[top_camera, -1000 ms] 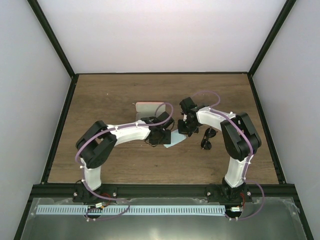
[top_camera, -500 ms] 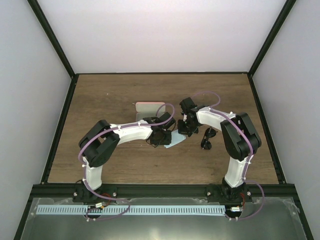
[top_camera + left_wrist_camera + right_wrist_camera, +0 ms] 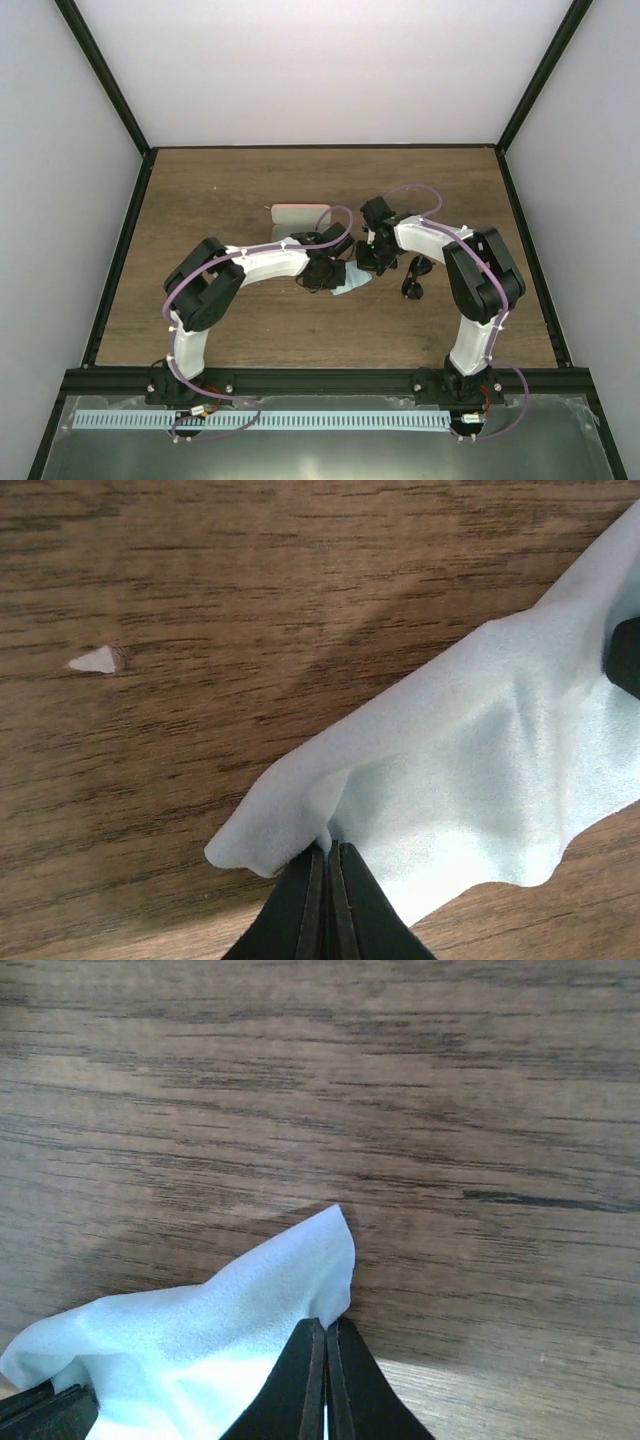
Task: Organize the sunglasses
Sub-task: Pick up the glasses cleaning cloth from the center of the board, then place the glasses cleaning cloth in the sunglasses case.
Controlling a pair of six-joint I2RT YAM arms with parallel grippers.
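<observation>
Both pinching the blue cloth (image 3: pixel 480 740), left gripper (image 3: pixel 328 855), right gripper (image 3: pixel 326 1330), sunglasses (image 3: pixel 413 278) near, right of right gripper

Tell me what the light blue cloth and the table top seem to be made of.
The cloth looks like soft microfibre: matte, finely napped surface that drapes and creases. The table top looks like wood or a wood-print laminate: brown with dark grain streaks and a faint sheen; which one is unclear.

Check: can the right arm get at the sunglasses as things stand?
Probably not yet: the right hand is shut on the blue cloth. The sunglasses lie uncovered close beside it.
</observation>
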